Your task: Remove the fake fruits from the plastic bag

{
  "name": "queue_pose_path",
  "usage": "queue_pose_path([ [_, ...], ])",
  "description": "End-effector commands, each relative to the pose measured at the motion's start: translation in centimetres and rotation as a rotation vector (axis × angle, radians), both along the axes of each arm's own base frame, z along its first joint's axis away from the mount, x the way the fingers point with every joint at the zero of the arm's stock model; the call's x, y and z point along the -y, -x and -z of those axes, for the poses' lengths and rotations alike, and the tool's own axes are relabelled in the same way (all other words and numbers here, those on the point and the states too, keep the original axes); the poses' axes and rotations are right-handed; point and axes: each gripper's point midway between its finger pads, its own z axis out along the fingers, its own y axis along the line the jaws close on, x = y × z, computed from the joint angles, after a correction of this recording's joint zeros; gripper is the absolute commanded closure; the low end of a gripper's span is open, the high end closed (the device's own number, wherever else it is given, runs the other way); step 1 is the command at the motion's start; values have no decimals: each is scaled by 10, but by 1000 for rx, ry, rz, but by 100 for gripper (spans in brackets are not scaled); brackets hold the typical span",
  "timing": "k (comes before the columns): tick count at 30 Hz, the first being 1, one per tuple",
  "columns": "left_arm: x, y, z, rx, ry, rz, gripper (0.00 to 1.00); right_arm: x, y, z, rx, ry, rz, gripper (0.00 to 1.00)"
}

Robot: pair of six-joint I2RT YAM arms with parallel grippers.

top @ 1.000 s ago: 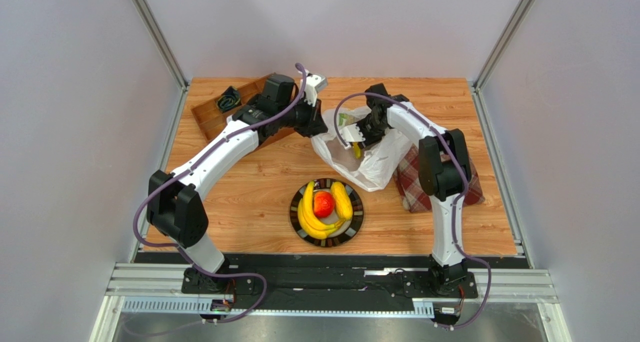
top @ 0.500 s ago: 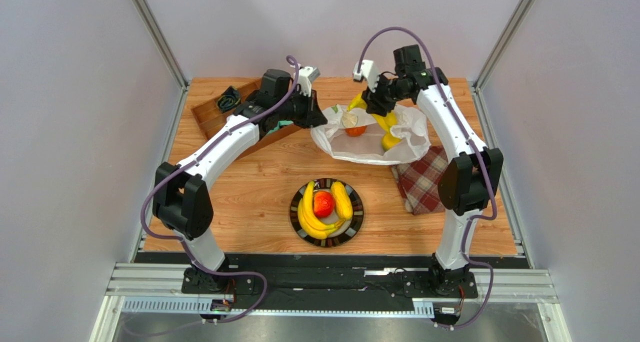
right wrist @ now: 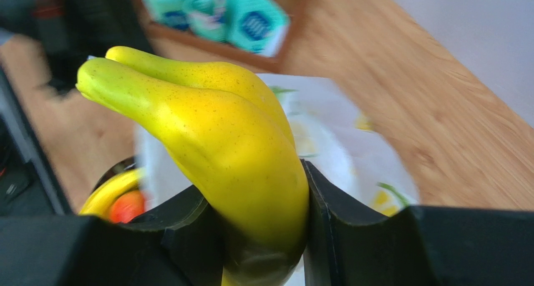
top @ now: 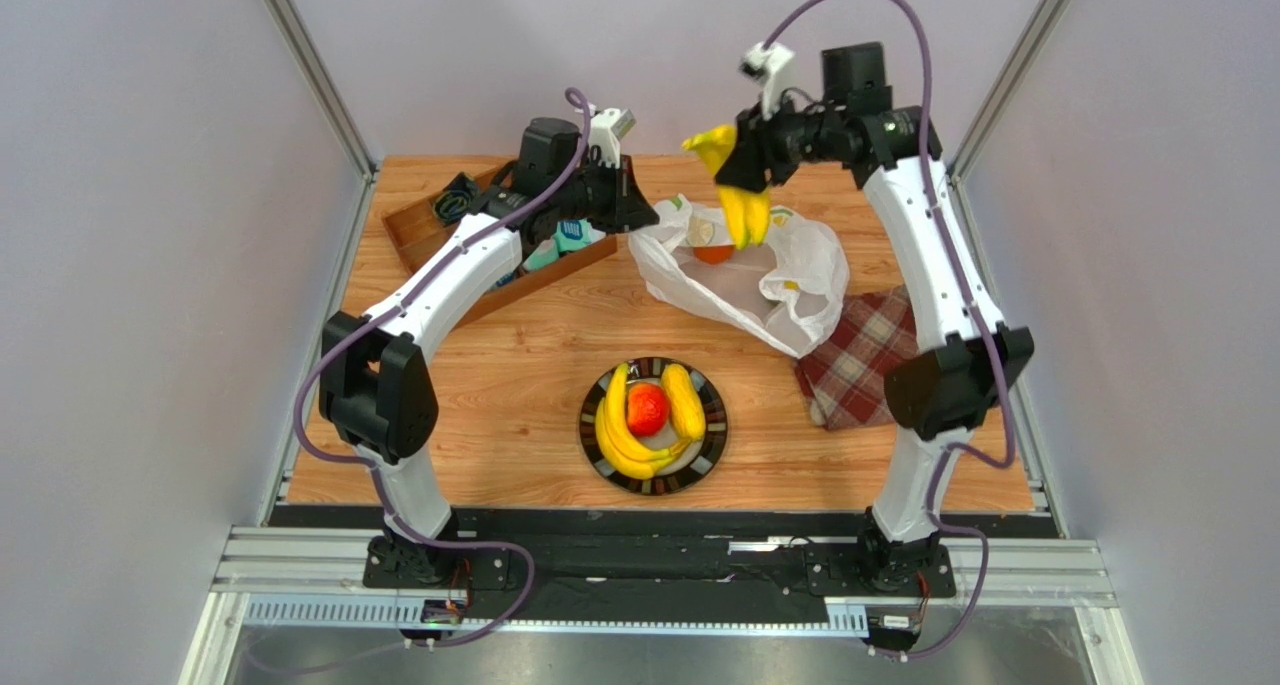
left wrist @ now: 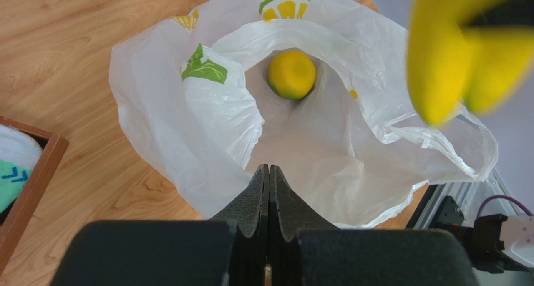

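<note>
Since the earlier frames our right gripper point(right wrist: 254, 211) has risen, lifting the bananas point(top: 744, 205) above the bag point(top: 781, 288), jaws clamped on them. Left gripper point(left wrist: 269, 189) is closed tight at the bag's left rim; whether it pinches plastic, we cannot tell. An orange point(left wrist: 292, 75) lies inside the bag, far on the tabletop point(top: 496, 370).

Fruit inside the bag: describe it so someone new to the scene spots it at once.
At the far side of the wooden table lies an open white plastic bag. In its hollow rests a round orange-yellow fruit. It is the only fruit visible in it: the bananas hang above in the right tool, other fruits sit on the dark plate.
</note>
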Motion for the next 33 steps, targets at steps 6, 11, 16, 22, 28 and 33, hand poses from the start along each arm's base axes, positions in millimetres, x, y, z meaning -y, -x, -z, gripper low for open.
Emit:
queue_pose_path([
  [6,-14,8,-35,84,23,-7,100,-49,219,78,-248,287,-361,85],
  [11,-27,19,-38,92,15,-32,100,-52,216,130,-397,429,-306,87],
  [16,-30,27,-35,77,11,-26,100,-61,203,185,-480,530,-159,86],
  [22,-38,36,-41,117,-8,-29,100,-59,157,221,-444,670,-55,86],
  [28,-41,43,-46,142,6,-34,100,-59,126,238,-417,731,-7,86],
  [33,-40,45,-44,130,13,-30,100,-52,126,250,-414,770,0,83],
])
